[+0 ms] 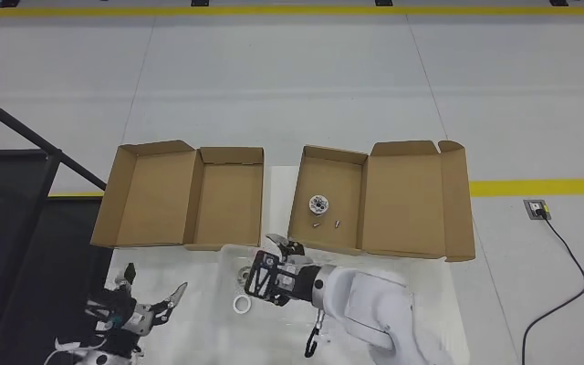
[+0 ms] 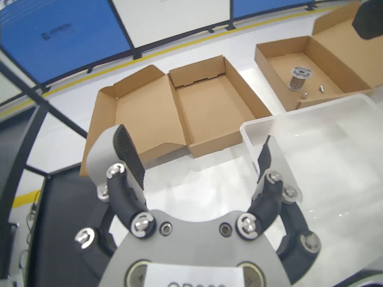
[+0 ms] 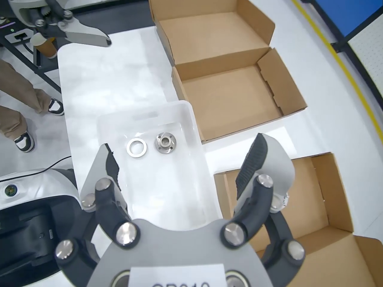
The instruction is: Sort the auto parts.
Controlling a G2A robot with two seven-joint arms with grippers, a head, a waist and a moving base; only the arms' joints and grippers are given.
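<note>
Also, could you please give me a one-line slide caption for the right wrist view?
Open right gripper over a clear bin holding a flat ring and a flanged hub.

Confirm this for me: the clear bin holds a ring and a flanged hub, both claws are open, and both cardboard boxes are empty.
Wrong on the boxes: one cardboard box is empty, but the other box holds a round part and two small pins, as the left wrist view shows. The rest stands.

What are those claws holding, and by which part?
Nothing. The left gripper and right gripper are both open and empty; the ring and flanged part lie in the clear bin.
</note>
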